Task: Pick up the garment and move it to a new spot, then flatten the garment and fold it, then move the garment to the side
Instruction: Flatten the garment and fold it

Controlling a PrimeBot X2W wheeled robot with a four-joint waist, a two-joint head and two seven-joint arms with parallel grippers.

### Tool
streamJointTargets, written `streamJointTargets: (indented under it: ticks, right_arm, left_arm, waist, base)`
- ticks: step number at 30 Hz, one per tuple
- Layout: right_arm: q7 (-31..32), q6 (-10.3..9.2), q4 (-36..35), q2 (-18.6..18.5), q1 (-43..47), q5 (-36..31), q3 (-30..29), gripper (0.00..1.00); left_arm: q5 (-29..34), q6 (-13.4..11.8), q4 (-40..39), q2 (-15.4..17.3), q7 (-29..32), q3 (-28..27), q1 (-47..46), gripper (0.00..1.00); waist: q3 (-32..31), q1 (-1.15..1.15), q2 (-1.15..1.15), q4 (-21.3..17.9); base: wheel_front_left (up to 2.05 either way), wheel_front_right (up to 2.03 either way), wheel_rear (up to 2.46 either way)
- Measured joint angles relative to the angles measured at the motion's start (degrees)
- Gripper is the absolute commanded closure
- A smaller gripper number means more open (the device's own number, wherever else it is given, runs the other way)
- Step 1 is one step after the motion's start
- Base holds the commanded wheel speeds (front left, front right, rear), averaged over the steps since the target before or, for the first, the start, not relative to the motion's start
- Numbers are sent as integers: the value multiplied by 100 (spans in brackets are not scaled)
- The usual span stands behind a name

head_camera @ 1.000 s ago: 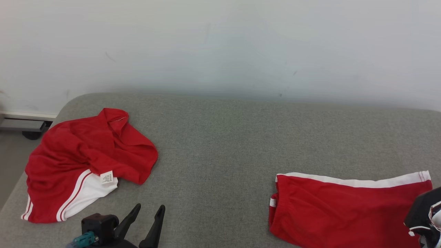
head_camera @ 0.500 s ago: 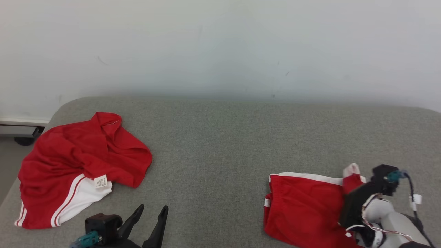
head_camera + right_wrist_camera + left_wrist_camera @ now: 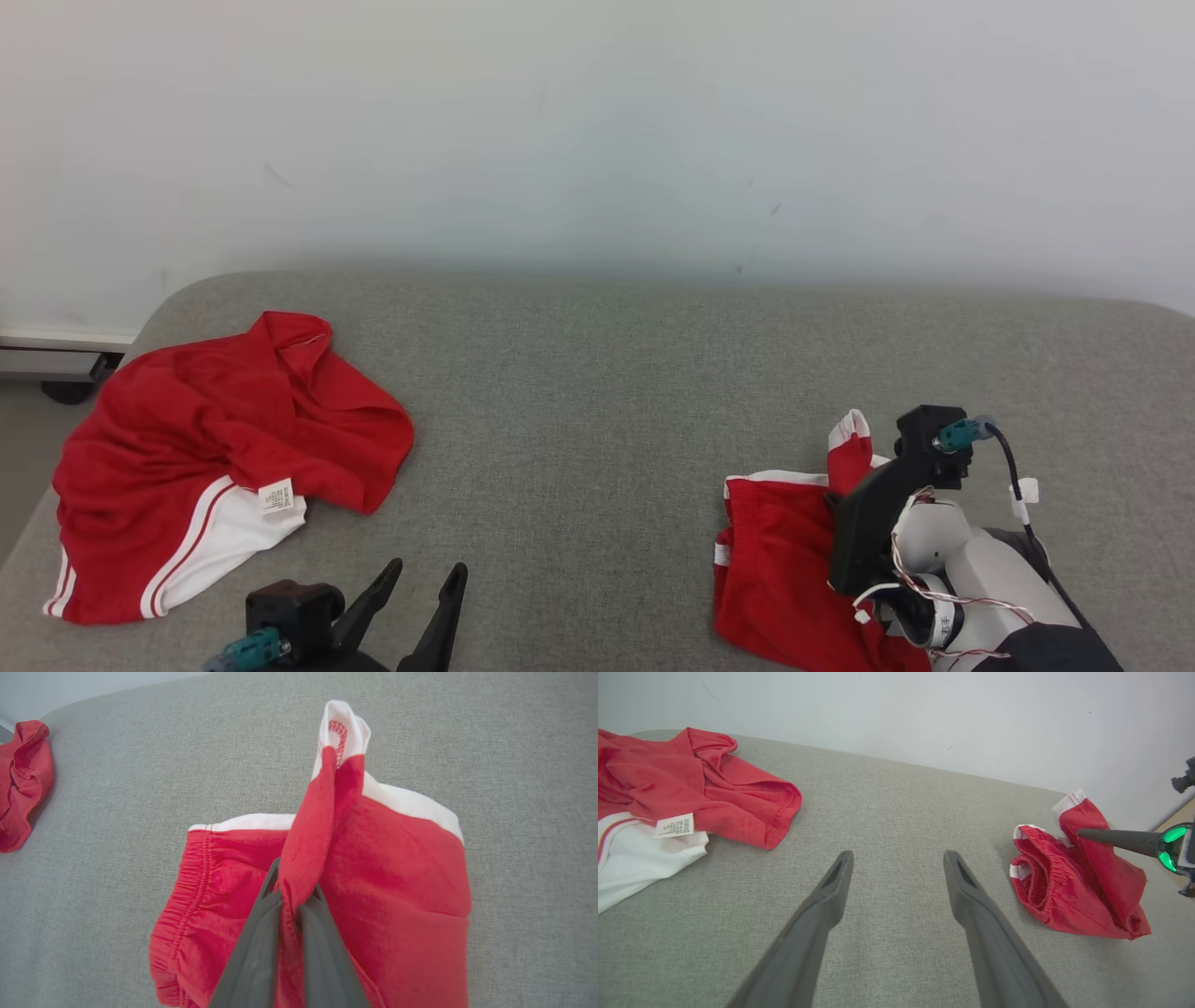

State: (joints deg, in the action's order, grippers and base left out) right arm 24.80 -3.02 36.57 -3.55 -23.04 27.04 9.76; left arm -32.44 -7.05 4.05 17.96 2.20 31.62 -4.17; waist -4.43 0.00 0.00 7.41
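At the far left a crumpled red shirt point(image 3: 224, 457) lies on the grey padded surface point(image 3: 597, 373), apparently waiting its turn. Just right of it, at the near edge, the left pincer point(image 3: 428, 569) hovers with its fingers spread wide and nothing between them, kept well apart from the cloth.

Towards the right lie the red shorts point(image 3: 775, 560), the garment being worked. The right pincer point(image 3: 293, 896) is pressed together on a pinch of their red fabric. It looks like a leg hem corner, though the bunching makes that uncertain. That corner point(image 3: 343, 723), tipped white, stands up off the surface, probably the start of a fold or a lift.

The shorts' long axis runs left to right. The elastic waistband point(image 3: 187, 877) faces the robot's left and the white side stripe point(image 3: 252, 822) lies along the far edge.
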Motion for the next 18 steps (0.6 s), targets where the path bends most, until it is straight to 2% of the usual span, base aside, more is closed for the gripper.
streamJointTargets:
  ticks: [11, 18]
  right_arm:
    - [213, -9, -83, 23, 15, 83, 365, 100]
    - [293, -110, -164, 15, 28, 307, 694, 100]
  left_arm:
    - [0, 0, 13, 3, 1, 11, 4, 0]
    - [0, 1, 19, 1, 2, 33, 5, 0]
  waist:
    - [-57, 0, 0, 69]
    - [-86, 0, 0, 115]
  base:
    - [0, 0, 0]
    - [0, 0, 0]
